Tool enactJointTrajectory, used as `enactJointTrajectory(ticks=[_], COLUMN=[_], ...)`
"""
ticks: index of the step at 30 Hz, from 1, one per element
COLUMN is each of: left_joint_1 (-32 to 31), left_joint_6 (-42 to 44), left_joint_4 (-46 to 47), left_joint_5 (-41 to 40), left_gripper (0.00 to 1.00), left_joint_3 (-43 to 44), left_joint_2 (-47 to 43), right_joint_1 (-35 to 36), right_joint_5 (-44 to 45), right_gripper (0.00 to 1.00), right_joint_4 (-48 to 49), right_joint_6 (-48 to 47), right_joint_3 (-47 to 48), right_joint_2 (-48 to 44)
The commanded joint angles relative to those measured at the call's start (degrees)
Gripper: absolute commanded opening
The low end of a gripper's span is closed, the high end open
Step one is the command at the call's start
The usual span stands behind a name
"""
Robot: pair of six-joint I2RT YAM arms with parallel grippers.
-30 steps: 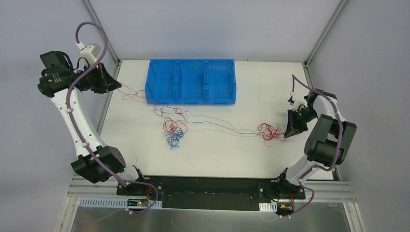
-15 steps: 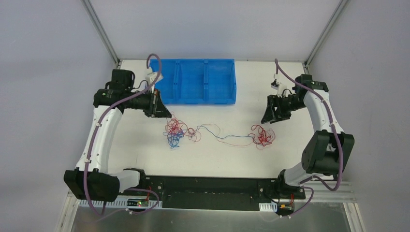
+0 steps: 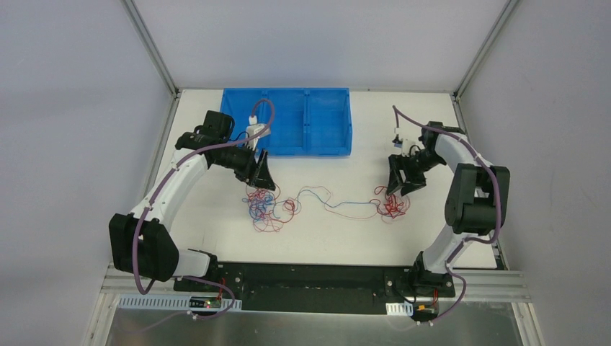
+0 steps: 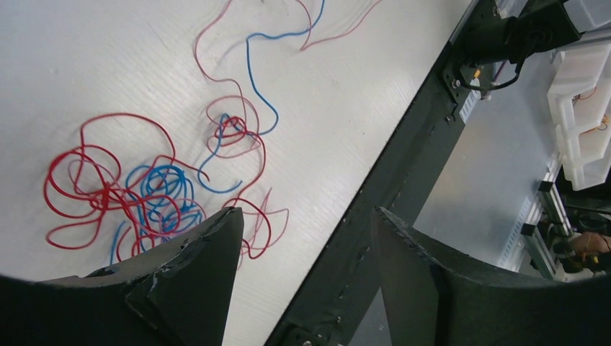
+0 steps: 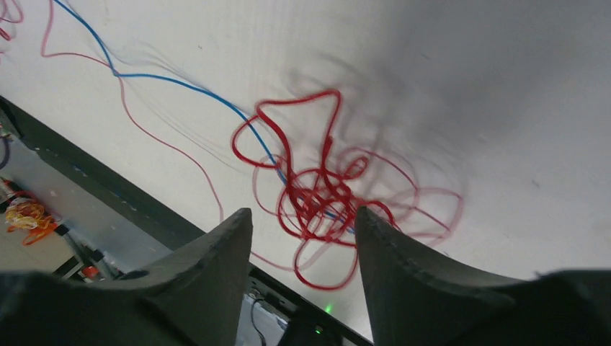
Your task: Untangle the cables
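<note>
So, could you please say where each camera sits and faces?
Top: above and behind the robot, looking down on table, bin, cables; left arm, right arm show.
Left wrist: on the left arm, facing down past the left gripper at the red-and-blue tangle.
Right wrist: on the right arm, facing down past the right gripper at the red tangle.
Shared: top shows both tangles.

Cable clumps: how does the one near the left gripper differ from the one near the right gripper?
The left clump mixes red and blue loops; the right clump is almost all red. The left clump spreads wider than the right clump. Both lie on the table, joined by slack strands.
</note>
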Motion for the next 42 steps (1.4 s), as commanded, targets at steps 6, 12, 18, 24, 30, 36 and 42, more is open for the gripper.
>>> enactJointTrajectory(ticks=[6,12,18,24,30,36,42], left_joint_1=[-0.38,-0.62,-8.11,-17.36,-23.91,-28.48,-28.82], left_joint_6=[-9.09,-16.34,-19.64,-25.77,-29.27,-29.24,-28.84], left_joint_4=[14.22,22.43,29.8,38.89,45.09,48.0,51.62], left_joint_5=[-1.28,-1.24,-5.52,-9.71,-11.06,-15.31,-15.24], left_gripper=[0.65,0.66,0.69,0.68,0.75,0.75,0.56], left_joint_3=[-1.41,-8.51,-13.07,-13.66,-13.25,-10.93,-12.88], left_joint_2=[-2.26,-6.19,-2.71,7.17,15.03,21.66,23.48], right_joint_1=[18.21,27.68,20.14,19.24,20.45,22.36,25.7], right_joint_5=[-13.91,-18.19,-11.04,-5.53,-3.09,-1.48,-0.98], right_gripper=[0.0,0.38,0.74,0.7,0.65,0.62,0.63], right_joint_4=[4.69,13.81,5.01,9.02,16.25,20.79,23.14], right_joint_6=[9.59,18.45,14.91,21.99,28.53,30.92,31.75], right_joint_3=[3.73,0.93,-1.9,-3.95,-2.01,-2.32,-0.62], right_joint_2=[5.26,-8.62,-7.52,-5.74,-1.62,1.61,5.36])
